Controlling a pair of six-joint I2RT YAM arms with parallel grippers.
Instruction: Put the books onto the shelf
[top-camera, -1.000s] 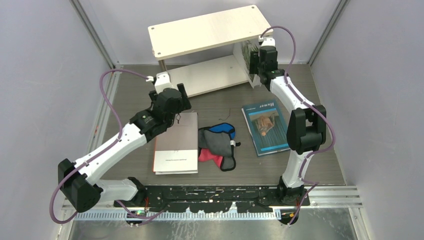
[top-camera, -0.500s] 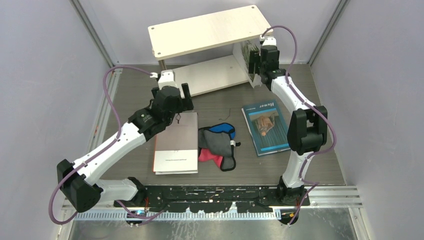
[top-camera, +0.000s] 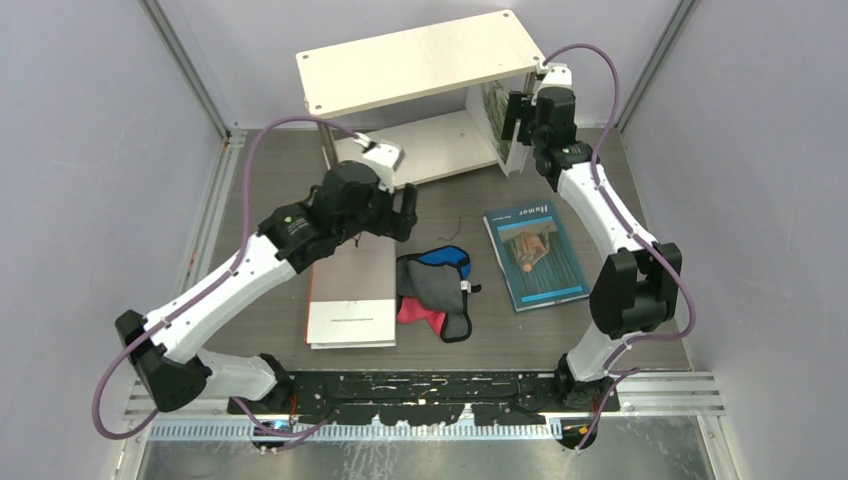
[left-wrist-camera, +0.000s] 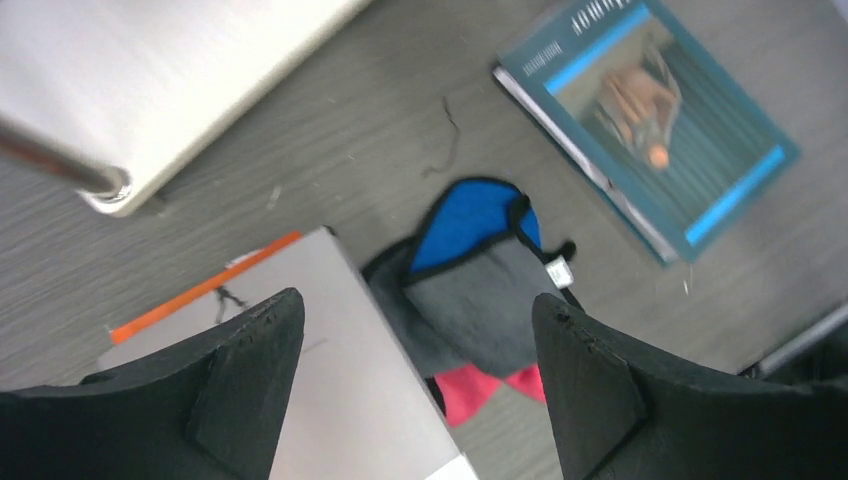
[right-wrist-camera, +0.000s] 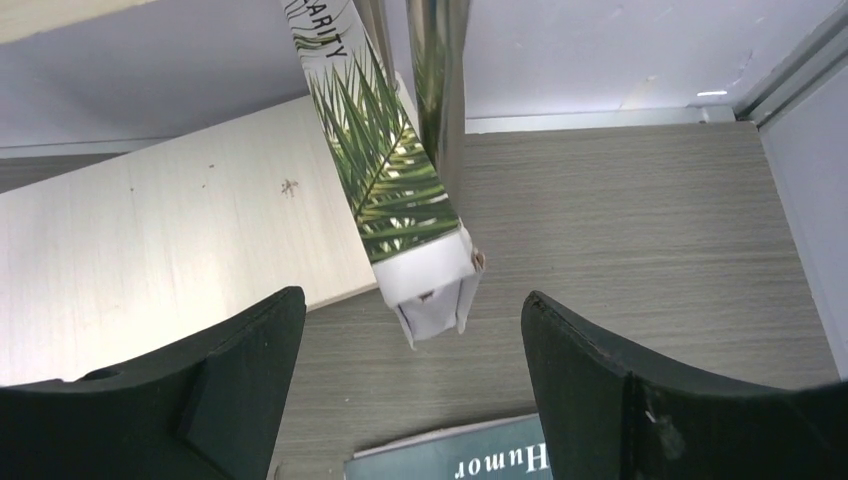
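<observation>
Right wrist: plant-cover book (right-wrist-camera: 395, 190) top cut off (beside shelf post (right-wrist-camera: 440, 90)); both jaws spread; teal book (left-wrist-camera: 210, 280) mostly hidden.

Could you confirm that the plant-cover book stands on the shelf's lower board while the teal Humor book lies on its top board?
Not quite: the teal Humor book lies flat on the table, not the top board of the shelf, as the top external view shows. The plant-cover book is as you say.

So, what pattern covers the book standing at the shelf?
Book: green palm fronds on white; right wrist view.
</observation>
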